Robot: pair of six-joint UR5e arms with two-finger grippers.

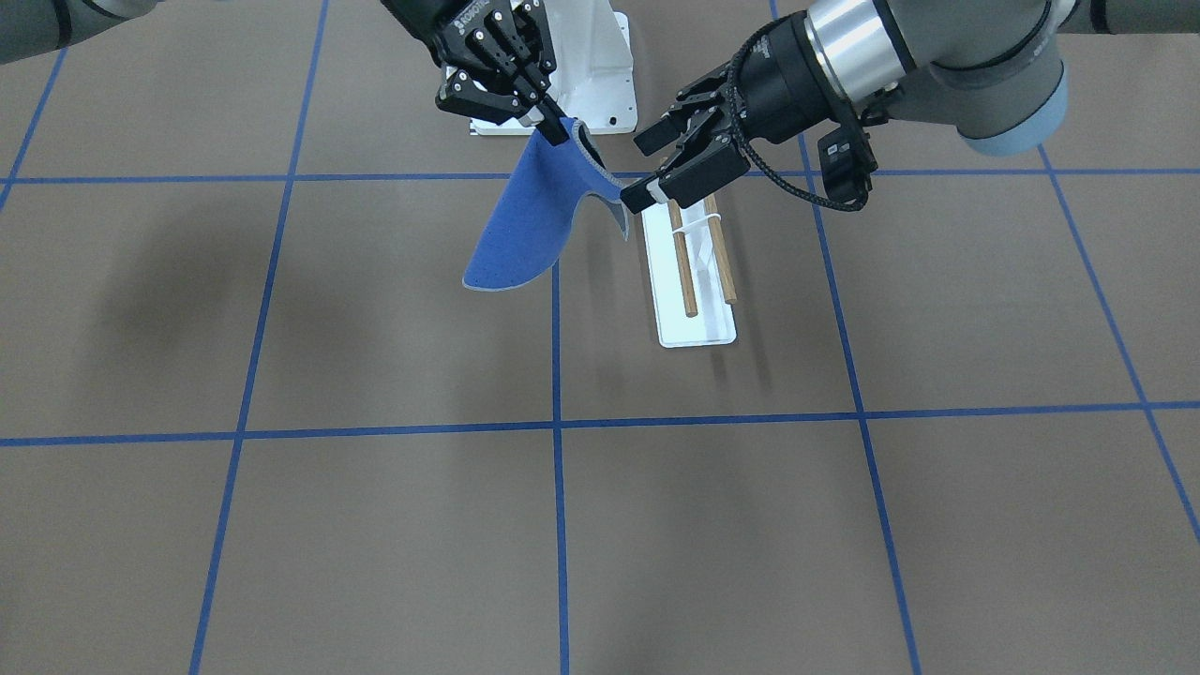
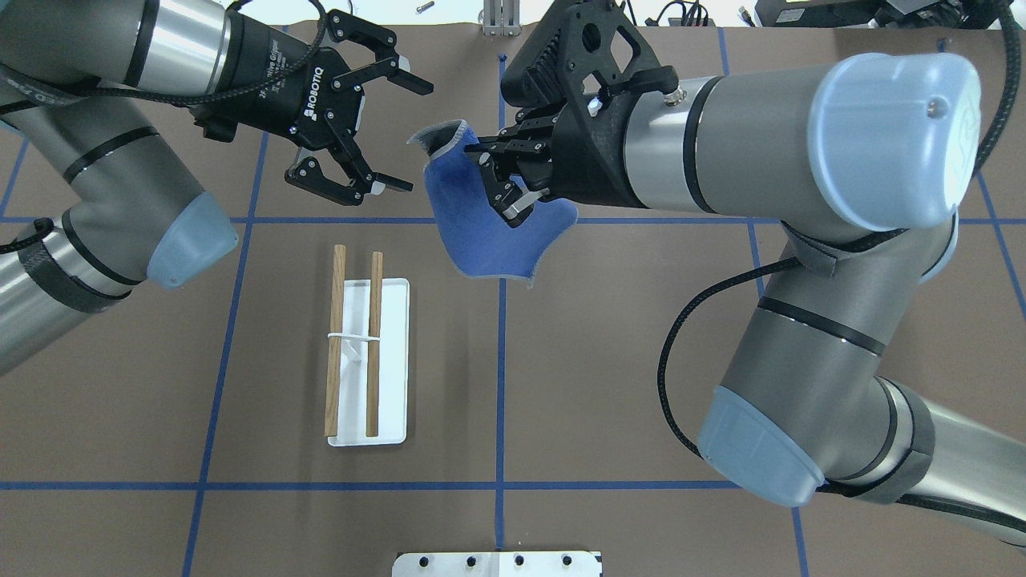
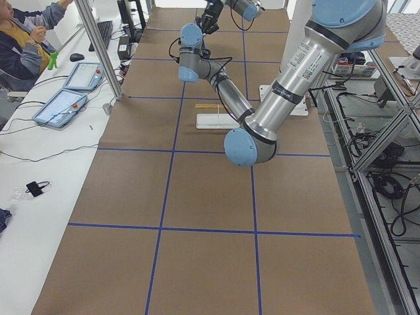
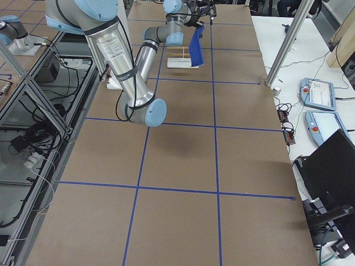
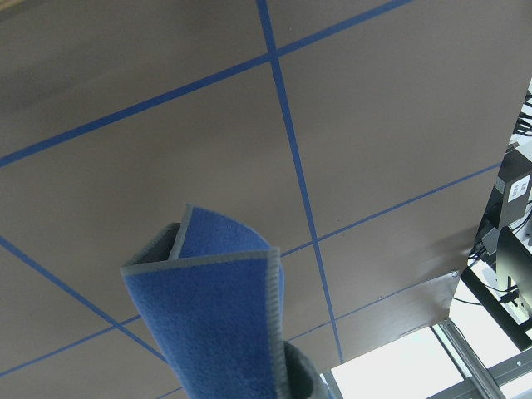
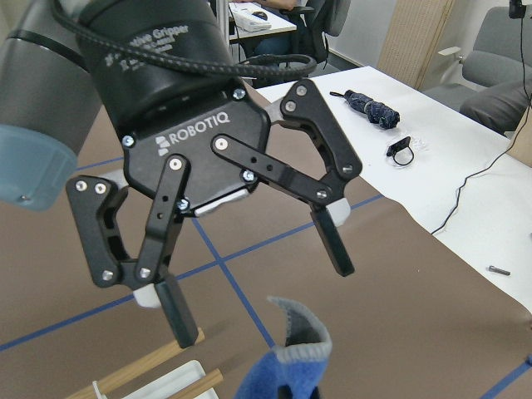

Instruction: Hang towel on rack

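Two grippers meet above a flat brown table [image 2: 641, 361] ruled into squares by blue tape lines. The right gripper [image 2: 501, 188] is clamped on the small soft towel, bright blue with a thin light-grey hem [image 2: 489, 244]. The towel hangs from that pinch clear of the surface, with one corner curled upward. The left gripper [image 2: 409, 136] is empty, its fingers spread wide and its opening turned toward that raised corner, just beside it. Whether a fingertip touches the hem cannot be told. The rack, two parallel brown wooden dowels on a white bracket over a flat white base plate [image 2: 373, 344], stands on the table to the robot's left of the towel. It is near the left gripper and lower than it, and its dowels are bare. The dowels' long axis runs straight away from the robot, so the cloth would have to travel sideways, toward the robot's left, and settle across both dowels rather than along them. The left arm is nearer the rack; the right arm carries the cloth. The step in hand appears to be a second grasp on the free corner, to spread the towel before draping. A large white bolted pedestal [image 1: 600, 66] stands at the robot's edge of the table, and a white side bench [image 3: 39, 190] runs along the opposite edge
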